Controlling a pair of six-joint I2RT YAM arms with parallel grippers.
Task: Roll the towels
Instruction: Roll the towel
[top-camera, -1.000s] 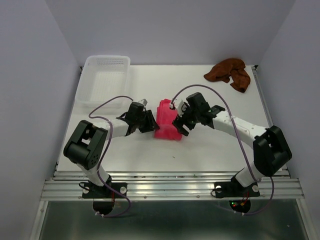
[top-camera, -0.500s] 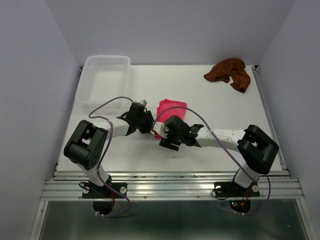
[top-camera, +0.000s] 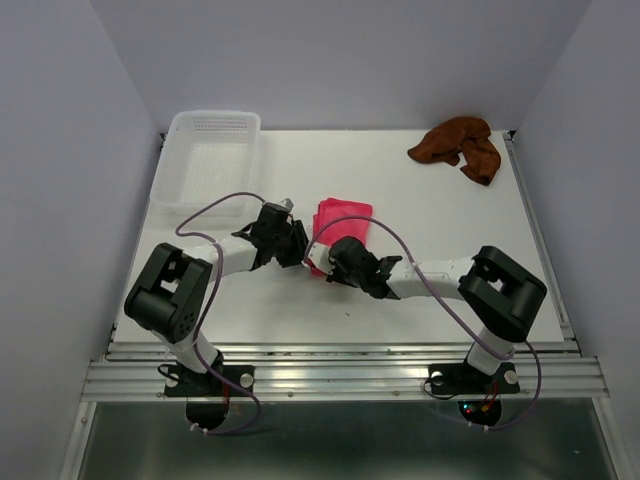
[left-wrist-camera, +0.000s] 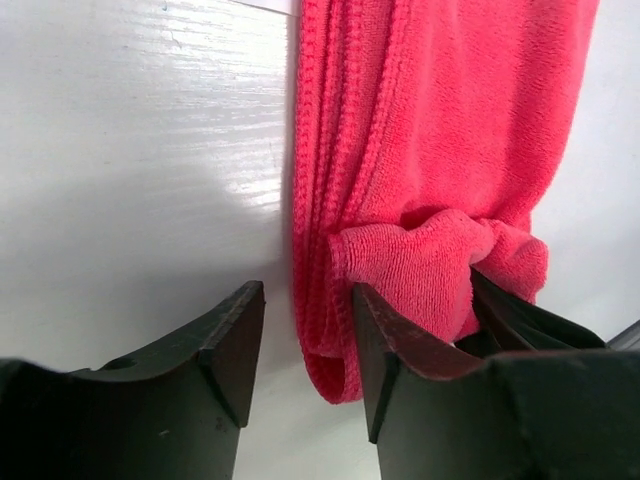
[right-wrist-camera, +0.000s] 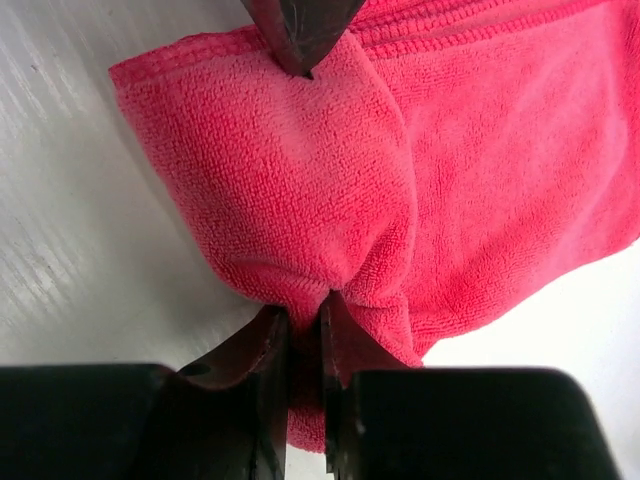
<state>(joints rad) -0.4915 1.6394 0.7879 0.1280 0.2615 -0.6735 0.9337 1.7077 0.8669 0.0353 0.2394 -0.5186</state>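
Note:
The pink-red towel (top-camera: 342, 220) lies folded mid-table. My right gripper (top-camera: 326, 262) is at its near end, shut on a pinched-up bunch of the pink cloth (right-wrist-camera: 300, 180); in the right wrist view the gripper (right-wrist-camera: 305, 315) has cloth squeezed between both jaws. My left gripper (top-camera: 300, 250) sits at the towel's near-left corner. In the left wrist view the left gripper (left-wrist-camera: 303, 300) is open, straddling the towel's folded edge (left-wrist-camera: 320, 250), with its right finger lying on the cloth. The rust-brown towel (top-camera: 458, 146) lies crumpled at the far right corner, away from both grippers.
A translucent white basket (top-camera: 205, 160) stands at the far left corner. Grey walls close in the table on three sides. The two grippers are nearly touching; a right finger (left-wrist-camera: 525, 315) shows in the left wrist view, and a left fingertip (right-wrist-camera: 300, 30) in the right wrist view.
My right arm swung left and toward the near edge, reaching the towel's near end, and its jaws closed on the cloth. The raised pink fold dropped flatter. The left arm barely moved.

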